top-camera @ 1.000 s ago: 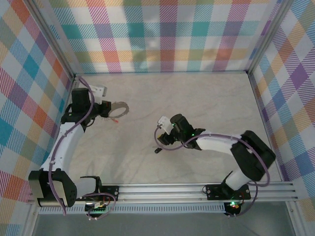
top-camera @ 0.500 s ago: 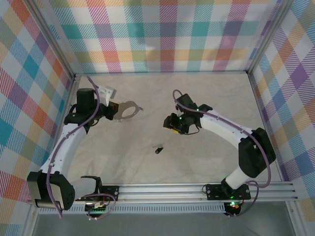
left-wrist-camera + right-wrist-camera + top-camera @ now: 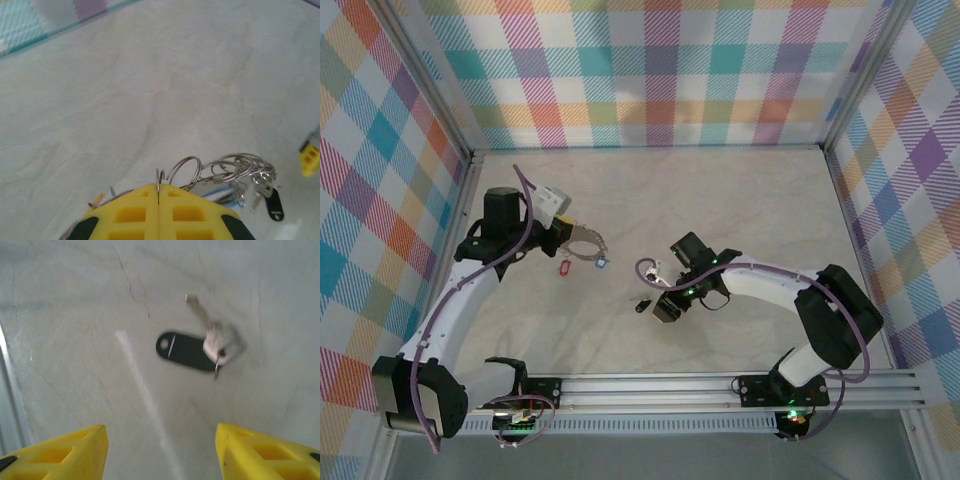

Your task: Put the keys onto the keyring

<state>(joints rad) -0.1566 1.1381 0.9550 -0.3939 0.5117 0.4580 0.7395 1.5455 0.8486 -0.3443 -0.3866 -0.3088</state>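
My left gripper (image 3: 567, 232) is shut on the thin wire of the keyring (image 3: 586, 246), and its yellow fingers (image 3: 130, 212) meet on the wire. The keyring (image 3: 186, 170) carries a cluster of small rings (image 3: 240, 167). Keys with a red tag (image 3: 566, 268) and a blue tag (image 3: 601, 262) lie at the ring. A loose key with a black tag (image 3: 186, 350) lies flat on the table. My right gripper (image 3: 162, 452) hovers just short of it, open and holding nothing. From above, that key (image 3: 642, 304) is just left of the right gripper (image 3: 664, 306).
The pale marbled table (image 3: 740, 200) is walled by plaid panels (image 3: 650, 80) on three sides. An aluminium rail (image 3: 720, 385) with the arm bases runs along the near edge. A purple cable (image 3: 650, 272) loops beside the right wrist.
The right arm swung back from the middle of the table down to the black-tagged key. The left gripper carried the keyring right and nearer, with the red and blue tags now showing beside it.
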